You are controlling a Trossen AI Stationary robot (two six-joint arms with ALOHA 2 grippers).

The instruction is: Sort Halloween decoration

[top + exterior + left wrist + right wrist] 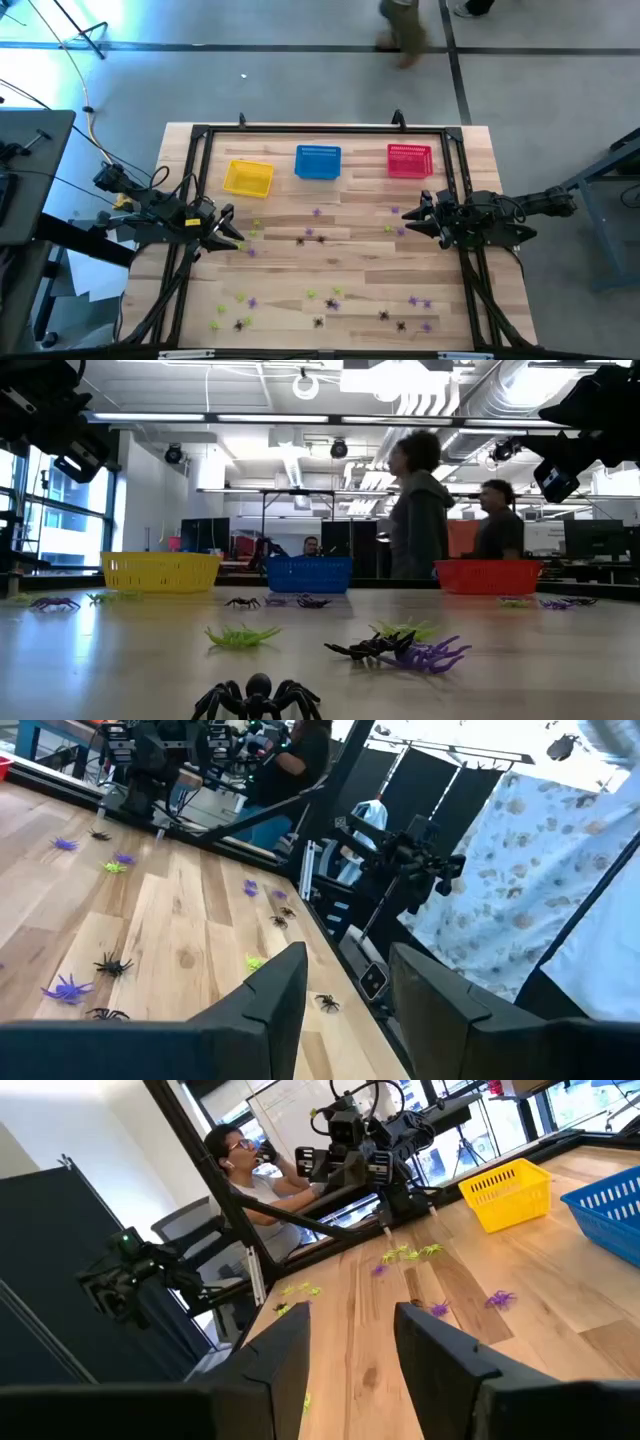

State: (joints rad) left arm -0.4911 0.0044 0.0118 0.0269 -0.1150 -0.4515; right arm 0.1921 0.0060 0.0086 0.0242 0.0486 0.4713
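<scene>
Many tiny plastic spiders lie scattered flat on the wooden table: purple (pixel 317 212), yellow-green (pixel 258 223) and black (pixel 322 238). More lie along the near edge, such as a black one (pixel 256 698), a yellow-green one (pixel 240 636) and a purple one (pixel 435 653). My left gripper (pixel 235 235) hovers over the table's left side, open and empty, with spiders spread ahead of it (pixel 350 960). My right gripper (pixel 408 218) hovers over the right side, also open and empty (pixel 352 1315). The two grippers point toward each other.
Three mesh baskets stand in a row near the far edge: yellow (pixel 248 178), blue (pixel 318 162), red (pixel 409 160). A black frame (pixel 320 128) runs around the work area. People stand beyond the far edge (pixel 420 510), and one walks past (pixel 400 30).
</scene>
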